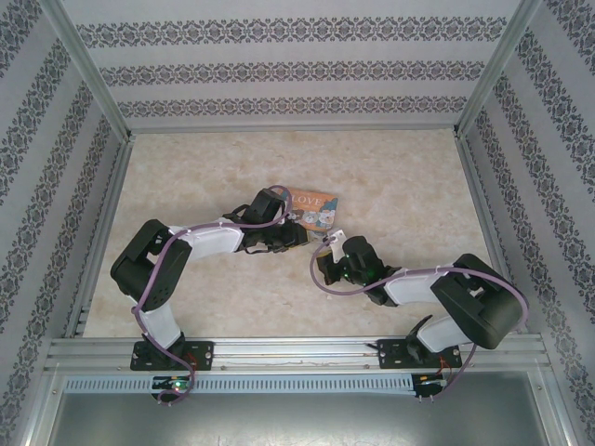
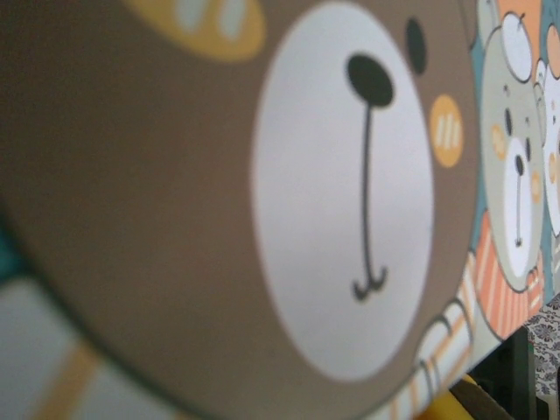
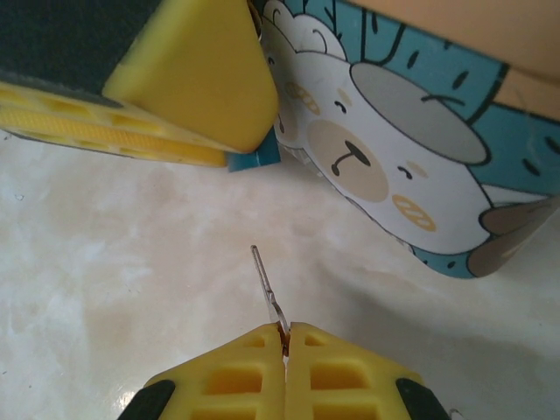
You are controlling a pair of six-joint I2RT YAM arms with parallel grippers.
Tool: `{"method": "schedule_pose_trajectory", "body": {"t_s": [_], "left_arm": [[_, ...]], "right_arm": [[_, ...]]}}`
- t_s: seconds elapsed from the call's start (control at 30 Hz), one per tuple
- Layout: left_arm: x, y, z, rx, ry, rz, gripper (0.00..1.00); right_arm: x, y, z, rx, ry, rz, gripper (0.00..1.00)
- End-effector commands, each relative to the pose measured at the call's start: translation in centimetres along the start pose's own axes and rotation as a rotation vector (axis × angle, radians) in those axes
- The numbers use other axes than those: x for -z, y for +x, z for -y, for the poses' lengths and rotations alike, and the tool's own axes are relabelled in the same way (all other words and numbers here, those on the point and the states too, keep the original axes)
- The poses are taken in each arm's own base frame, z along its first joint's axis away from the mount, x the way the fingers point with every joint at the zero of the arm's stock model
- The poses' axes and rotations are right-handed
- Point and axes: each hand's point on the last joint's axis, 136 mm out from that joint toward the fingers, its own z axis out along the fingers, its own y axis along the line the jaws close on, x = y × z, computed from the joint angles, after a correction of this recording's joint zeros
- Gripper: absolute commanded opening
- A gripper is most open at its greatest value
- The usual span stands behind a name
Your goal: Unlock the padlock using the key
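Observation:
My right gripper [image 3: 285, 328] is shut on the key [image 3: 265, 278], whose thin silver blade sticks out forward and a little left over the table. Ahead of it, a teal-blue corner of the padlock [image 3: 256, 158] peeks out under a yellow finger [image 3: 206, 83] of my left gripper, against the front of the cartoon tin box [image 3: 402, 149]. The rest of the padlock is hidden by that finger. From above, the left gripper [image 1: 294, 240] sits at the box's near edge and the right gripper [image 1: 323, 253] just right of it.
The orange "LOVE" tin box [image 1: 313, 206] lies mid-table, its bear picture [image 2: 350, 192] pressed close to the left wrist camera. Patterned walls [image 1: 56, 167] enclose the pale marble tabletop [image 1: 204, 177], with room on both sides and behind the box.

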Motion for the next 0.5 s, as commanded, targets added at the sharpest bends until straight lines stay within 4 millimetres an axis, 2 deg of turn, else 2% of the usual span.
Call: {"method": "schedule_pose_trajectory", "body": {"t_s": [0.0,0.23,0.47], "left_arm": [[0.1,-0.3,2.8,-0.026,0.074,0.004,0.25],[-0.1,-0.3,2.9,-0.016,0.080,0.007,0.25],[-0.1,-0.3,2.9,-0.012,0.082,0.008,0.25]], "right_arm": [[-0.4,-3.0,-0.6,0.029,-0.007,0.083,0.00],[-0.9,-4.0,-0.5,0.025,-0.010,0.095,0.00],[-1.0,-3.8,-0.1,0.017,0.000,0.091,0.00]]}}
